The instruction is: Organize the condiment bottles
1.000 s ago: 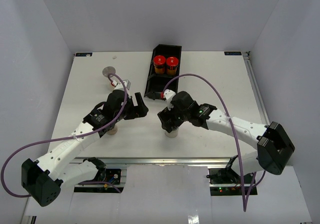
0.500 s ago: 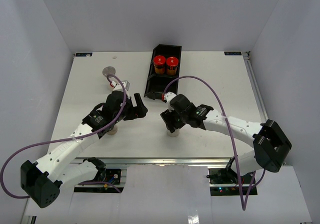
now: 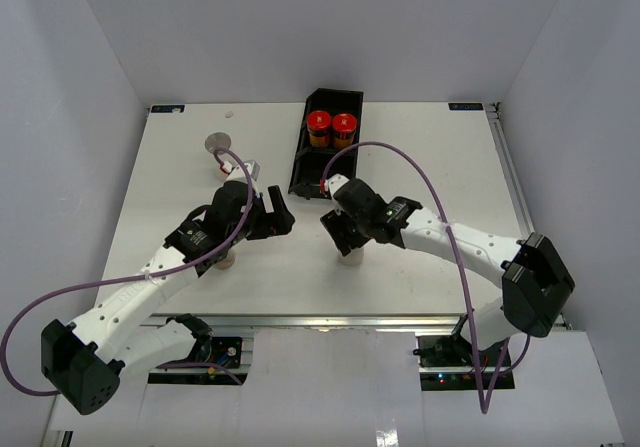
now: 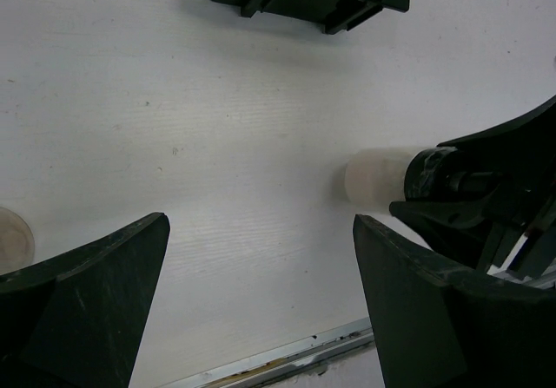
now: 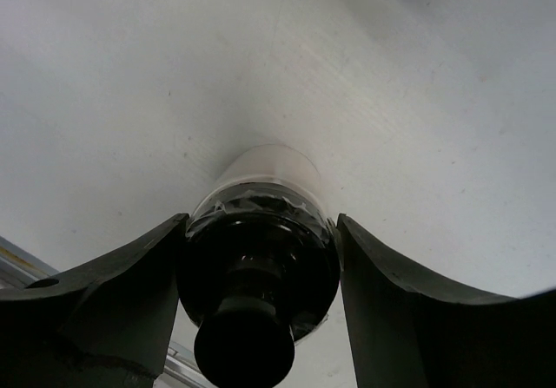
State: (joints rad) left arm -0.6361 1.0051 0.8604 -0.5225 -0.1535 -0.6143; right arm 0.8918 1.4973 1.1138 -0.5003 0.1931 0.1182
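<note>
Right fingers (image 5: 113,301) clamp the dark-capped pale bottle (image 5: 265,167), upright on the worktop (image 3: 420,157) at 6 o'clock of the tray (image 3: 305,172); left fingers (image 4: 78,292) spread wide, empty; the high cap grip may let it slip on lifting.

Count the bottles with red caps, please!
2. One red-capped bottle stands in the black tray, toward its far end; the other red-capped bottle beside it. More may be hidden.

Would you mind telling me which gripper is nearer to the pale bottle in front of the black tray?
Right. The right gripper is shut around the top of the pale bottle; the left gripper is open, apart, to its left.
</note>
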